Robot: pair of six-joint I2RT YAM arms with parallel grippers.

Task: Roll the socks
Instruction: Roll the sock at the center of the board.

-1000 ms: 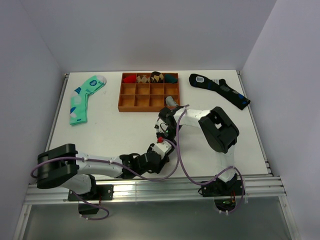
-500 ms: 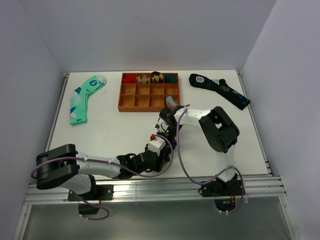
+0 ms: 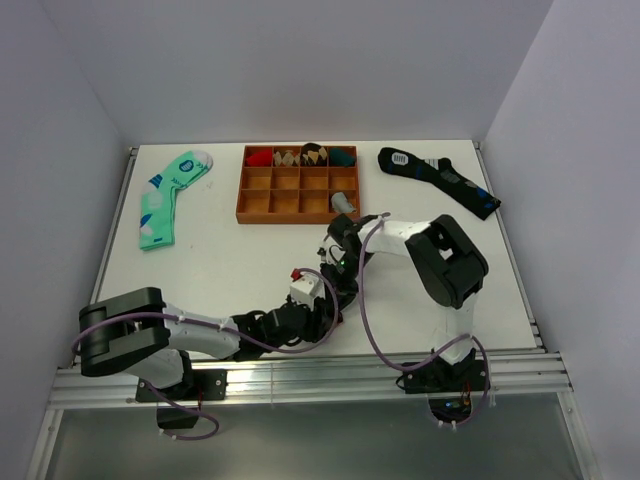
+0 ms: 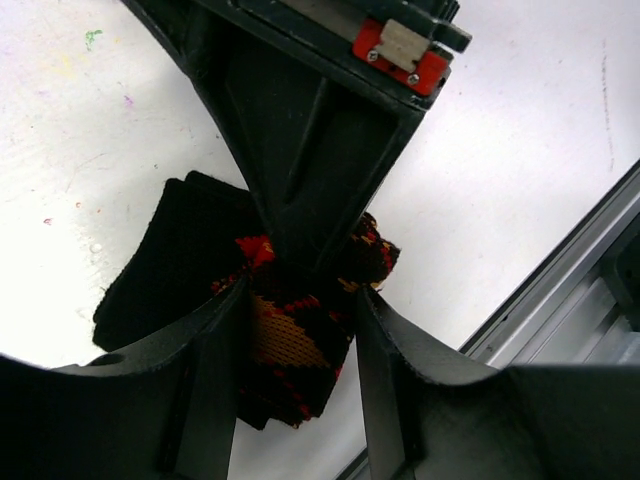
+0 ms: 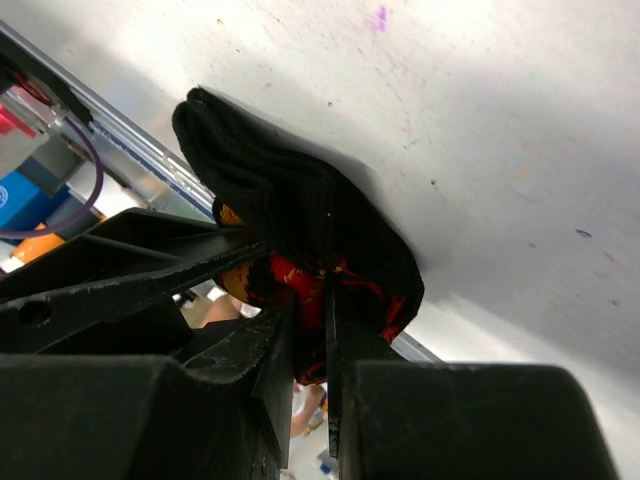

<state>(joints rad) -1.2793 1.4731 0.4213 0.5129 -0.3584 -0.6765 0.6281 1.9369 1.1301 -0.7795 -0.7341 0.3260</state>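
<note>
White tabletop [image 3: 230, 250] bore the bunched black argyle sock with red and orange diamonds [image 4: 160, 260]. The left end effector [image 4: 302, 292] and right end effector [image 5: 308, 310] both clamped it, the right one in about the same spot as a second earlier.

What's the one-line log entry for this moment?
stage: rolling | argyle sock: bunched between both grippers | left gripper: shut on it | right gripper: shut on it | mint sock, navy sock: flat, untouched

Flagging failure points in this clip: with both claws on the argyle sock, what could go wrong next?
1. Left claw and right claw both pinch the same small bundle of argyle sock; the claws may collide or tug it apart.
2. A flat black flap lies unrolled; releasing could let the roll spring open.
</note>
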